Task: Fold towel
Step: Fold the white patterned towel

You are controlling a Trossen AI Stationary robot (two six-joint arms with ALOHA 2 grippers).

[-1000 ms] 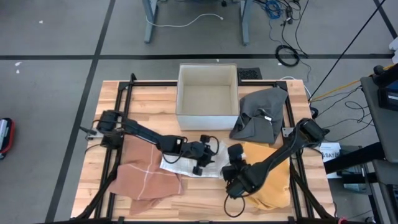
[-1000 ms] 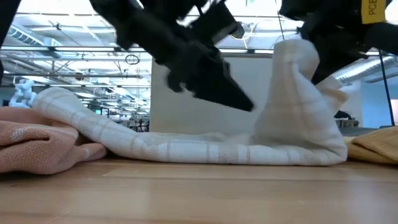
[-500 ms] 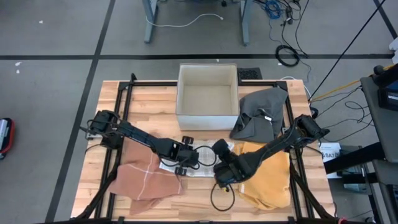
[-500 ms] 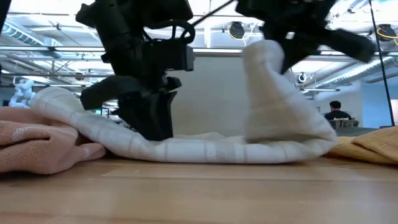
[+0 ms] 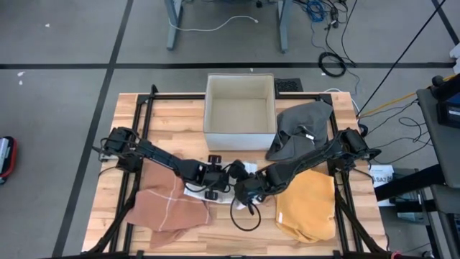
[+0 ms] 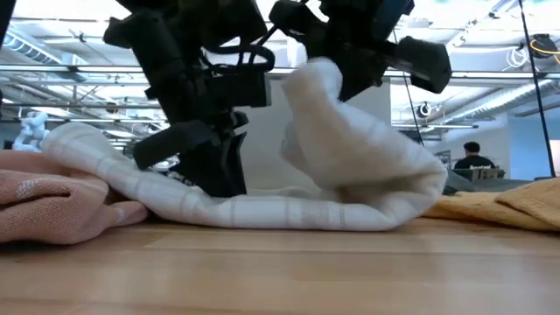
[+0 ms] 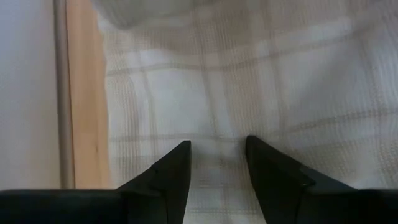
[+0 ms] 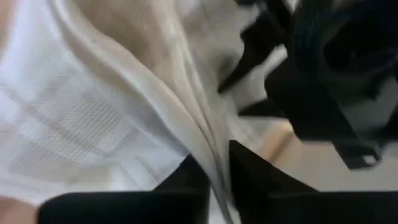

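You see from the low view the right claw clamped on the white towel, lifting its edge; overhead hides that. Left claw, apart, presses the towel just in front of the box. Wood counter; bright hall w/ a person behind.

Wooden table, white towel, pink, yellow, grey cloths, box

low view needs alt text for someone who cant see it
At table level, the right gripper lifts one end of a white checked towel and carries it over the flat part, where the left gripper presses down. A pink cloth lies beside it.
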